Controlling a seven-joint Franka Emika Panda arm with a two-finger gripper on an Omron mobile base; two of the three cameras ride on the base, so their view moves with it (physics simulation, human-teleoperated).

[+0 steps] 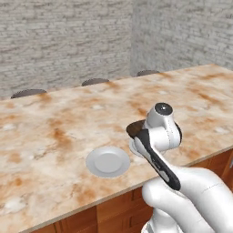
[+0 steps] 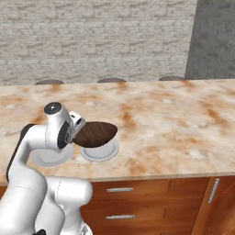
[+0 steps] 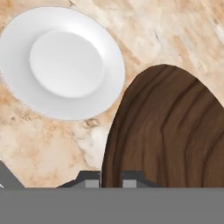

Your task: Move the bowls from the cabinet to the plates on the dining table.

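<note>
At the near edge of the dining table (image 2: 183, 119), the gripper (image 3: 111, 178) is clenched on the rim of the brown bowl (image 2: 95, 134), its two dark tips pinching the edge between them in the hand view. The bowl hangs in the air, tilted, just above the table and over a white plate (image 2: 108, 152) that peeks out from under it in the right base view. In the left base view only a dark sliver of the bowl shows behind the wrist, with a bit of that plate's rim beside it.

Just beside that plate, along the same near edge of the table, lies a second plate (image 1: 108, 161), bare and flat on the stone; in the hand view it sits close beside the bowl's wood-grained surface without touching it. In the right base view this second plate is partly hidden behind the arm.

Beyond the plates the marbled top of the table stretches bare to its far edge. Past that far edge three dark rounded stool tops (image 1: 94, 82) rise just into sight, spaced along the table's length. Behind them stands a grey brick wall (image 1: 63, 36).
</note>
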